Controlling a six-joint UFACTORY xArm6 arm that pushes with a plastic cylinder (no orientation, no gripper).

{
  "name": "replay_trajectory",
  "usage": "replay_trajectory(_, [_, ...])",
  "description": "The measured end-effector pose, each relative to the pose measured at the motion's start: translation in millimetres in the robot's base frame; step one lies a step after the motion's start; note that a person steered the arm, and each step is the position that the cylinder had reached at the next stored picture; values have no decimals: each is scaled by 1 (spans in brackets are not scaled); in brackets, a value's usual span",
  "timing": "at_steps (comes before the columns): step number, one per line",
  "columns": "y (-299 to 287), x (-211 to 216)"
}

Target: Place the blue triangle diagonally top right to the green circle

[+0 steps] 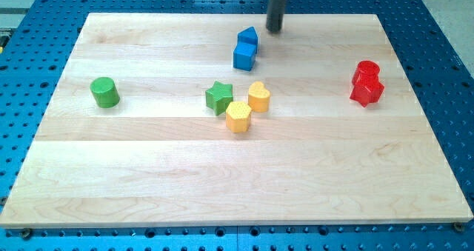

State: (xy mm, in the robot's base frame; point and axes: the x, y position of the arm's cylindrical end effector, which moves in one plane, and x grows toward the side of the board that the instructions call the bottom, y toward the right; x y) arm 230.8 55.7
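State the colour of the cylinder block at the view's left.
Green; the green cylinder shows in the camera view.

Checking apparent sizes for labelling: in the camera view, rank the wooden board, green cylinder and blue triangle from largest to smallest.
1. wooden board, by far the largest.
2. green cylinder.
3. blue triangle, though it sits farther up the view, so the difference is unsure.

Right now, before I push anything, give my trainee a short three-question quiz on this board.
1. True or false: my tip stands at the view's upper right of the blue triangle.
2. Which block touches the blue triangle? A) green star B) blue cube C) yellow heart
3. Fill in: the green circle sits toward the view's ____ edge of the board.

Key: 1 true; 2 B; 3 left.
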Motion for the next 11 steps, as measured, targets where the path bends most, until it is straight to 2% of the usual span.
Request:
replay_trajectory(1, [-23, 64])
replay_trajectory(2, [6, 126])
replay_trajectory(3, [7, 101])
replay_trajectory(4, [11, 47])
replay_trajectory(5, [-23, 60])
replay_trajectory(6, [-31, 108])
replay_trajectory(7, [-47, 93])
replay_trajectory(9, [-64, 152])
replay_trajectory(10, [-62, 91])
replay_trajectory(11, [-113, 76])
